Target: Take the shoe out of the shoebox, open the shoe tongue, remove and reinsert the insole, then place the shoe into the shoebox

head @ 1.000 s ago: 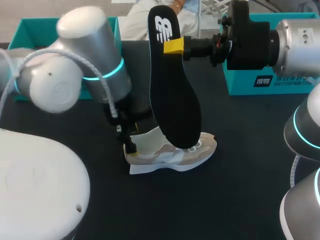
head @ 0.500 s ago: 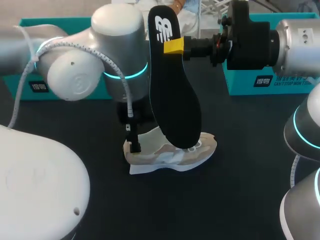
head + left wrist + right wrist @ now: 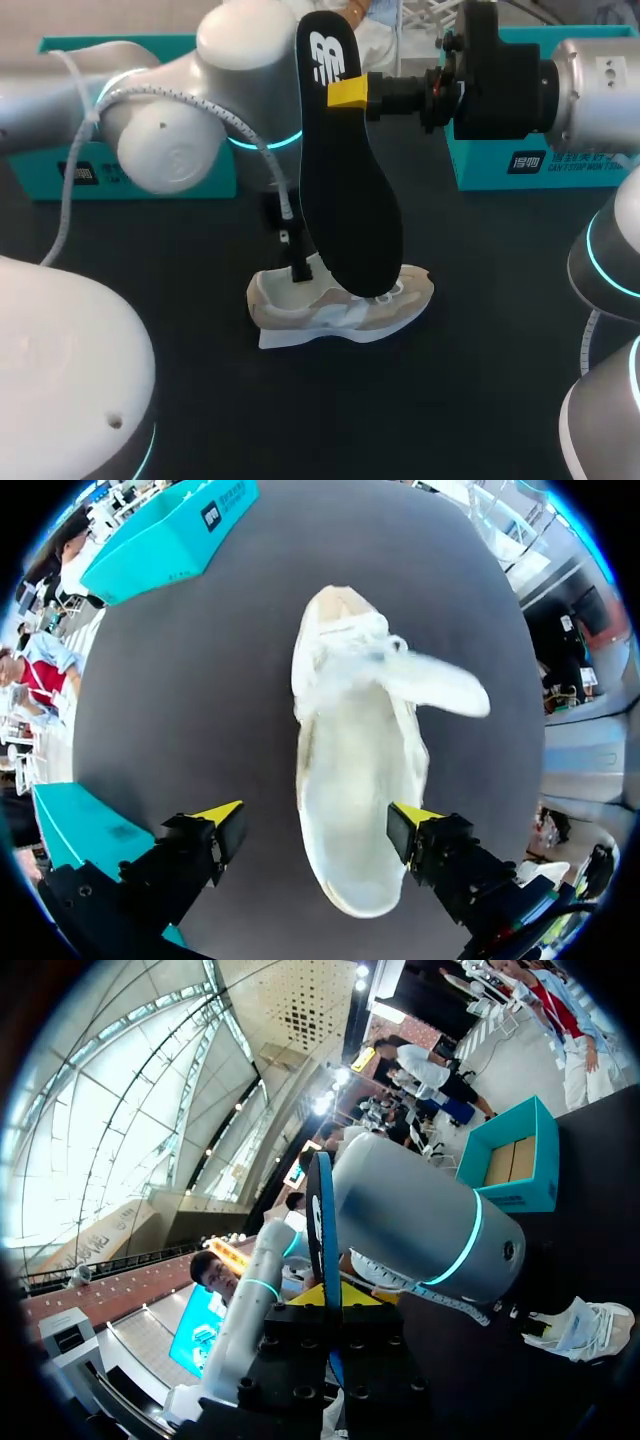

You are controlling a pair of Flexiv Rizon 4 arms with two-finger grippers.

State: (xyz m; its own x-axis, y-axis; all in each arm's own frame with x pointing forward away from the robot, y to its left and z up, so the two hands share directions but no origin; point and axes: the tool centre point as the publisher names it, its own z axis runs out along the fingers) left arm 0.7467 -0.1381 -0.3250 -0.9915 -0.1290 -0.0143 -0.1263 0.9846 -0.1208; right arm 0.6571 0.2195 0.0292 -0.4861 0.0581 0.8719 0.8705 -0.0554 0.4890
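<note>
While the left end effector (image 3: 318, 815) hangs wide open, holding nothing, the shoe (image 3: 355, 780) lies on the dark bench (image 3: 180, 700) right under it, heel end between the yellow tips. Higher up, the right end effector (image 3: 347, 93) pinches the black insole (image 3: 350, 200) upright – it hides one of the left fingers from above. Behind, the teal shoebox (image 3: 520, 150) is cut off.

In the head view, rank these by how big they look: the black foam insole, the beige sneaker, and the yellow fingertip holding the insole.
1. black foam insole, though it is held up nearer the camera
2. beige sneaker, partly hidden
3. yellow fingertip
</note>
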